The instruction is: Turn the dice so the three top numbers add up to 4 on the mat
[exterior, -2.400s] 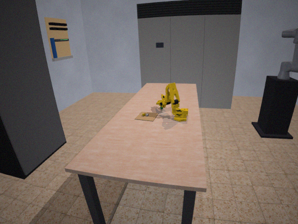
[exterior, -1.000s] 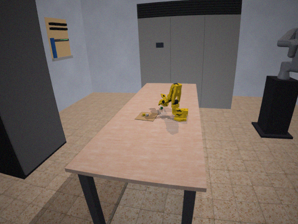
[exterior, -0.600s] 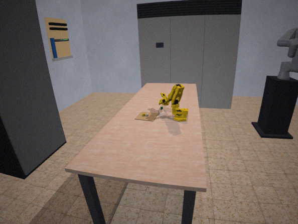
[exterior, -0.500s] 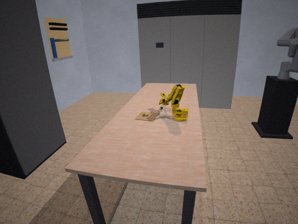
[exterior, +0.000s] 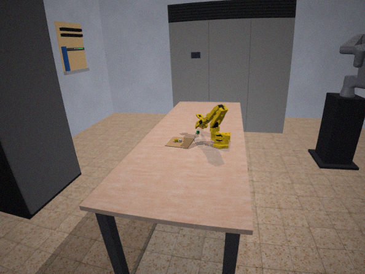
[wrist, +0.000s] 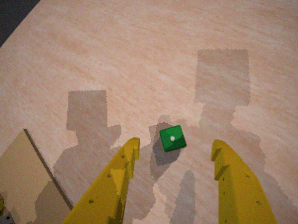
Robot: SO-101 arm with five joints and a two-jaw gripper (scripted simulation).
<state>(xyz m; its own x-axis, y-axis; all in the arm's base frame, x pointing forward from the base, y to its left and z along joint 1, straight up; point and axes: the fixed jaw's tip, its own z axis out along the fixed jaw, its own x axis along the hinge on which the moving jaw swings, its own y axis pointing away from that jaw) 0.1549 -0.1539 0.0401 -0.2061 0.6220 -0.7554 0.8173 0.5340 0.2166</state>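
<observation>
Exterior: mid-frame, the green die (exterior: 196,132) sits on the table (exterior: 172,190), off the mat (exterior: 180,142).

Wrist: the gripper (wrist: 172,150) hangs spread, empty, die centre-frame (one pip up). Best straddle it squarely before closing.

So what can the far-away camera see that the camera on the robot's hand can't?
Only the exterior view shows the whole arm, the full table, two small dice on the mat, plus the cabinet and floor. Only the wrist view shows the green die up close: one white dot on top, lying on bare table between and just beyond the open gripper fingers, touching neither. Both show the green die off the mat, the mat's edge and the gripper.
</observation>
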